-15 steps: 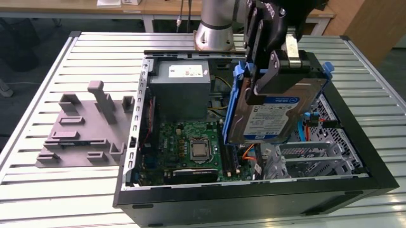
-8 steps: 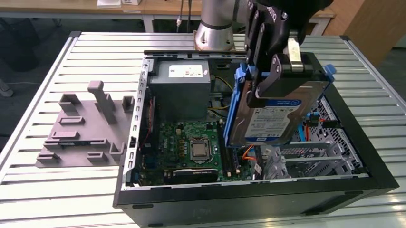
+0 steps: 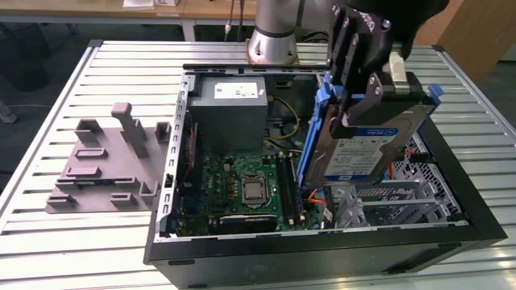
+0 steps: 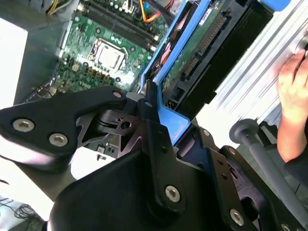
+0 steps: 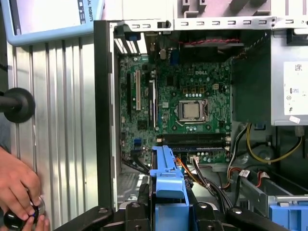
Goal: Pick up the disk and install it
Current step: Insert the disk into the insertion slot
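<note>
The disk (image 3: 364,152), a silver hard drive with a white-and-blue label in a blue carrier frame, hangs tilted on edge above the right half of the open computer case (image 3: 322,257). My gripper (image 3: 361,109) is shut on its upper end, black fingers on either side. In the first wrist view the blue carrier frame (image 5: 166,175) sticks out between the fingers (image 5: 143,195), over the case's cables. The second wrist view shows the disk's green circuit-board underside (image 4: 192,53) and my gripper (image 4: 153,113) clamped on the blue edge.
Inside the case are the motherboard (image 3: 241,187), a grey power supply (image 3: 229,112) and a metal drive bay (image 3: 411,196) at the exterior view's right. A grey fixture with posts (image 3: 105,163) stands on the slatted table. A person's hand (image 5: 17,187) rests beside the case.
</note>
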Controlling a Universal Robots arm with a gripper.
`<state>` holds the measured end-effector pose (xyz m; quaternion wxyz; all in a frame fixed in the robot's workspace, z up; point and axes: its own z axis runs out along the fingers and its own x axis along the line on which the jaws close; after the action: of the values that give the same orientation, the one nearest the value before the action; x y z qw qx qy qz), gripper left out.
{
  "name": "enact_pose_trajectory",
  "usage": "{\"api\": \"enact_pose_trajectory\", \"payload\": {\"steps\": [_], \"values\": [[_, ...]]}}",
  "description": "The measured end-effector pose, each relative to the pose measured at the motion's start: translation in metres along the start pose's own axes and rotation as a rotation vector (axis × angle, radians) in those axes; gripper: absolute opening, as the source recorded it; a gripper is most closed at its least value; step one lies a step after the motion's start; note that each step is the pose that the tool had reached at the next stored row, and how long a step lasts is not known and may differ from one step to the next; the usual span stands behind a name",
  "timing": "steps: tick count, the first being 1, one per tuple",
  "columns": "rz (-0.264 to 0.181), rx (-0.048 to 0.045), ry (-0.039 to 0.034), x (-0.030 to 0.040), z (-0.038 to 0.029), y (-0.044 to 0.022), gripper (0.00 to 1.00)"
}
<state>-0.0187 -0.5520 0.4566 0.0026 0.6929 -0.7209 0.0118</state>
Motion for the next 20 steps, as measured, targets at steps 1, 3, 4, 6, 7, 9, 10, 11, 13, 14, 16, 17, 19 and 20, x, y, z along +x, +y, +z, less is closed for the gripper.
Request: {"api": "enact_pose_trajectory", "payload": {"steps": [1, 3, 4, 6, 7, 9, 10, 11, 13, 14, 16, 17, 19, 20], "values": [[0.000, 0.0000, 0.0000, -0.0001, 0.0003, -0.0034, 0.36], [0.000, 0.0000, -0.0001, -0.0003, 0.0008, -0.0095, 0.36], [0.000, 0.0000, 0.0000, -0.0004, 0.0010, -0.0119, 0.36], [0.000, 0.0000, 0.0002, -0.0005, 0.0013, -0.0145, 0.36], [0.000, 0.0003, 0.0002, -0.0003, 0.0015, -0.0146, 0.36], [0.000, 0.0026, 0.0001, 0.0006, 0.0018, -0.0147, 0.36], [0.000, 0.0044, 0.0000, 0.0012, 0.0019, -0.0147, 0.36], [0.000, 0.0056, -0.0001, 0.0018, 0.0021, -0.0148, 0.36], [0.000, 0.0064, -0.0003, 0.0022, 0.0024, -0.0154, 0.36], [0.000, 0.0064, -0.0002, 0.0021, 0.0026, -0.0170, 0.36], [0.000, 0.0065, -0.0001, 0.0019, 0.0030, -0.0226, 0.36], [0.000, 0.0065, -0.0002, 0.0018, 0.0032, -0.0265, 0.36], [0.000, 0.0064, -0.0002, 0.0016, 0.0036, -0.0329, 0.36], [0.000, 0.0065, -0.0002, 0.0015, 0.0038, -0.0356, 0.36]]}}
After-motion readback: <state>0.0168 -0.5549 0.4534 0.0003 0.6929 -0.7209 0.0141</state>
